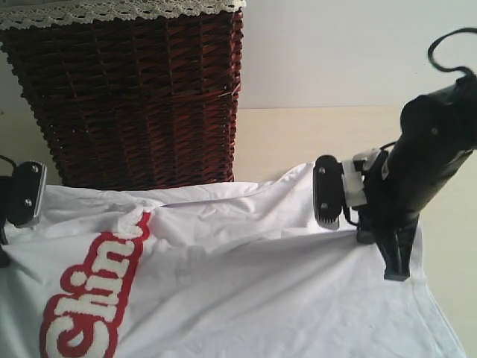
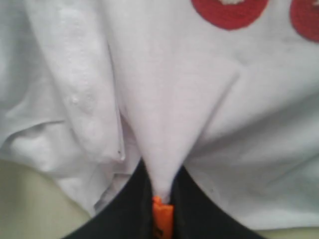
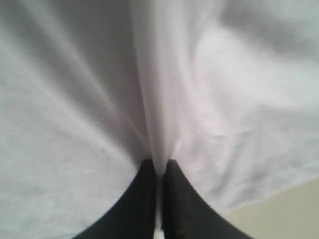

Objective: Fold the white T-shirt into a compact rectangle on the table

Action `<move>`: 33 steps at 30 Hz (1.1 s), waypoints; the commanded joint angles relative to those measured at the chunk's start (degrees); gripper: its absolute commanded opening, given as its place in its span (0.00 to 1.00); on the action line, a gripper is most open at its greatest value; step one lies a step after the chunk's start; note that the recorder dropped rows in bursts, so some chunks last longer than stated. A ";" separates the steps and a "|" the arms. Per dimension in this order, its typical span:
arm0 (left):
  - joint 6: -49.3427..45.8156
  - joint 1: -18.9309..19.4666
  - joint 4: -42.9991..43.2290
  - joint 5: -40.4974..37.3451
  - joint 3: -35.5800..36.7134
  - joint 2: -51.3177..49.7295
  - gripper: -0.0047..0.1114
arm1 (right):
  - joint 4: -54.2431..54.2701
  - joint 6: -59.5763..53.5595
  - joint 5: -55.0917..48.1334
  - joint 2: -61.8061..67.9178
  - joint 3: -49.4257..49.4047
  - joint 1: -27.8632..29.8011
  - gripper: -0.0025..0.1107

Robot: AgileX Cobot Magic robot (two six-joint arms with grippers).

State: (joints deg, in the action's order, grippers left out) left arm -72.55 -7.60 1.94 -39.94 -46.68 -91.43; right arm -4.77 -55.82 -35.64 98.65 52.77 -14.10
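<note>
1. At the far left of the exterior view, your left arm (image 1: 26, 194) is sitting at the edge of the white T-shirt (image 1: 261, 291). The left wrist view shows your left pincer (image 2: 160, 185) pressing together on a pleat of the cloth. The fabric is narrowing to a point between the dark fingers (image 2: 132, 209), and an orange pad (image 2: 162, 216) is showing just beneath it.
2. Just beside that grip, a stitched hem (image 2: 84, 99) is lying folded over on itself.
3. A red band (image 1: 89, 298) with fuzzy white letters is running slantwise across the shirt's left part.
4. Behind the shirt, a dark red-brown wicker basket (image 1: 141, 97) with lace trim (image 1: 119, 11) is standing on the bench (image 1: 313, 138). The shirt's far edge is lying just in front of the basket's base.
5. The shirt is lying spread and wrinkled over the bench, filling the foreground.
6. Toward the right, your right pincer (image 1: 395, 265) is pointing down and pinching a ridge of cloth. The right wrist view shows its dark fingers (image 3: 142, 199) pressing together around the gathered fabric.
7. Past the shirt's right edge, the pale bench is showing.
</note>
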 commanded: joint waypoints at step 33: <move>17.83 -13.62 6.37 -10.20 -1.09 59.90 0.04 | 1.56 13.35 -23.26 -50.62 4.94 0.95 0.02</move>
State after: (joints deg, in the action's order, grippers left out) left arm -55.67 -19.36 7.91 -46.77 -46.68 -35.42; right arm -3.84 -43.54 -55.09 52.15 57.34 -12.47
